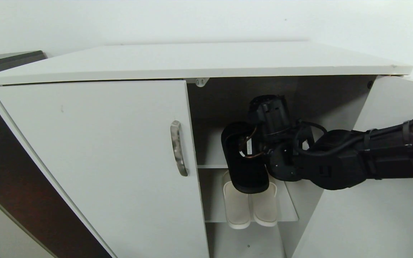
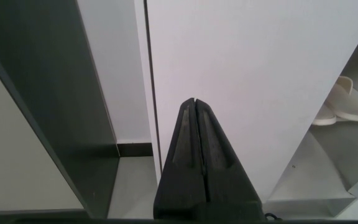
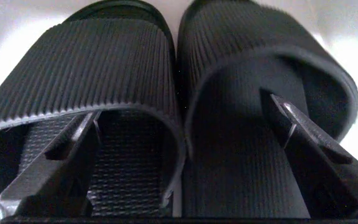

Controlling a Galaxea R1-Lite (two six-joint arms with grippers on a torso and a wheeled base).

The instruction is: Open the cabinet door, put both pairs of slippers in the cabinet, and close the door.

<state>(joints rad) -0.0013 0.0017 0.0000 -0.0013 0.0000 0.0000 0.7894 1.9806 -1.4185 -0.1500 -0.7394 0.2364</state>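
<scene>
the white cabinet has its left door closed, with a metal handle near the inner edge. the right door is swung wide open.

the right arm reaches into the open half from the right, and the black slippers rest on the upper shelf at its end, just above the white slippers. the black pair's lower end overlaps the white pair in the head view. the 2 white slippers lie side by side on the lower shelf, their near ends poking past its front edge.

in the right wrist view, the right gripper has 1 finger under each ribbed strap and is open around the 2 black slippers' touching inner sides.

the left gripper hangs low in front of the closed left door, its fingers pressed together and holding nothing. the white slippers show past that door's edge.
</scene>
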